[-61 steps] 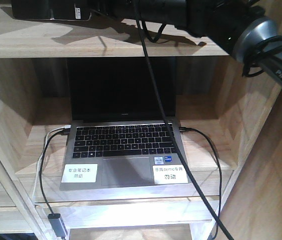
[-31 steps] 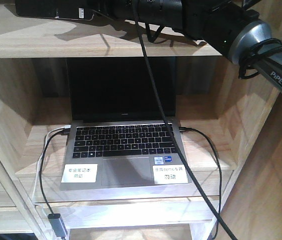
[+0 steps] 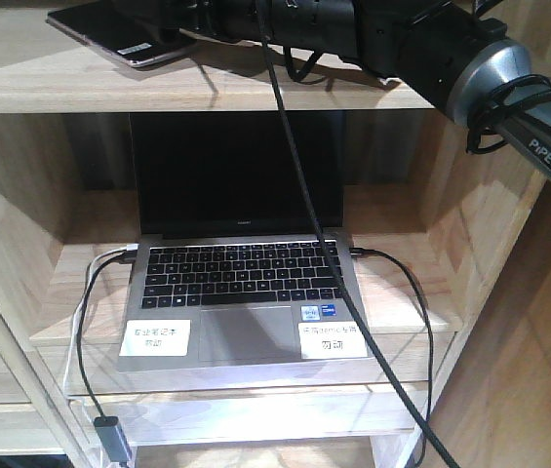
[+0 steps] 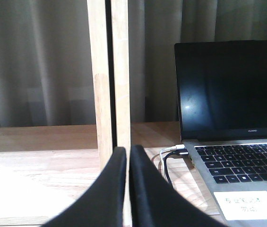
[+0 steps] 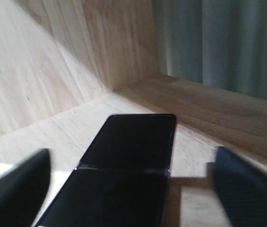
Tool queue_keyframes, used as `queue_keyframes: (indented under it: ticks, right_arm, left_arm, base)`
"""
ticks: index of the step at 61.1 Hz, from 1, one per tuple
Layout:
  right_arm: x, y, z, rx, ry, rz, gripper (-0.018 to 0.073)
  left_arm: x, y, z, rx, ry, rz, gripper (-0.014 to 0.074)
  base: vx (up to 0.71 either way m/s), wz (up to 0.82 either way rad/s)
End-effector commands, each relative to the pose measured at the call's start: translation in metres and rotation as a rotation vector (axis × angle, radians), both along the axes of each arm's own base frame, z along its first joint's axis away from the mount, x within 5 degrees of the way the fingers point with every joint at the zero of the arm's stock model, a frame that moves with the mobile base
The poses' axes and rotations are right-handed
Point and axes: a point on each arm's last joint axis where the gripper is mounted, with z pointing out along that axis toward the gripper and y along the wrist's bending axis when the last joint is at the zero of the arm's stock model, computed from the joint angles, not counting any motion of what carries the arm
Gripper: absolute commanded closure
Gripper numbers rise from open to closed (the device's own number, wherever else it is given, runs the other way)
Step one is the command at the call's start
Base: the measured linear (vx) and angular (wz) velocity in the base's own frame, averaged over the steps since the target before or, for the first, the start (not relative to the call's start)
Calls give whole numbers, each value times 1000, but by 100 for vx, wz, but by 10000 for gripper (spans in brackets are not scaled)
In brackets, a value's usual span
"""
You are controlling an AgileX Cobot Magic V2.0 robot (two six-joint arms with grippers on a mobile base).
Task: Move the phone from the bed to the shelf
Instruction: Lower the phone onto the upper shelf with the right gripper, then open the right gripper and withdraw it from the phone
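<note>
The phone (image 5: 124, 175), thin, black and glossy with a line across its middle, lies flat on the pale-wood shelf (image 5: 53, 80). My right gripper (image 5: 131, 152) is open, one finger on each side of the phone and apart from its edges. In the front view the phone (image 3: 109, 37) rests on the shelf's upper board (image 3: 255, 93), under the right gripper (image 3: 173, 12). My left gripper (image 4: 126, 158) is shut on nothing, low in front of a shelf post (image 4: 107, 71). The bed is out of view.
A grey open laptop (image 3: 241, 292) with white labels sits on the lower board, with cables (image 3: 85, 322) plugged in at both sides. A black cable (image 3: 295, 175) from the right arm hangs across in front of it. Grey curtains (image 4: 38, 61) hang behind the shelf.
The phone's near end has come down onto the upper board and shifted right, and its pinkish edge now shows. The right arm has barely moved.
</note>
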Motion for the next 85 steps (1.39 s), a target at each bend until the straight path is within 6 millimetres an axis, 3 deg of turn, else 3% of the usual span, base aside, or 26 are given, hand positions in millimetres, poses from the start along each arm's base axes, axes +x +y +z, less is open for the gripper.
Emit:
queue_keyframes:
  ticks: [1, 13, 22, 31, 40, 56, 66, 85]
  right_arm:
    - [-16, -12, 44, 70, -90, -30, -164]
    - [-19, -11, 44, 70, -78, -7, -118]
    - [-26, -11, 49, 62, -83, 32, -19]
    - [-36, -15, 62, 47, -117, 41, 196]
    - [-51, -20, 78, 51, -135, 70, 571]
    - [-70, -31, 96, 16, -148, 58, 564]
    - [-82, -44, 91, -17, -120, -17, 564]
    - [-139, -89, 81, -36, -180, -194, 564]
  left_arm:
    - [-1, 0, 15, -17, -94, 1, 595]
    - [-1, 0, 15, -17, -94, 1, 595]
    - [-1, 0, 15, -17, -94, 1, 595]
    - [-1, 0, 15, -17, -94, 1, 595]
    - [-1, 0, 15, -17, -94, 1, 595]
    - [-1, 0, 15, -17, -94, 1, 595]
    - [-1, 0, 15, -17, -94, 1, 595]
    - [-1, 0, 15, -17, -94, 1, 595]
  base:
    - [0, 0]
    - [0, 0]
    - [0, 0]
    - [0, 0]
    - [0, 0]
    - [0, 0]
    - [0, 0]
    - [0, 0]
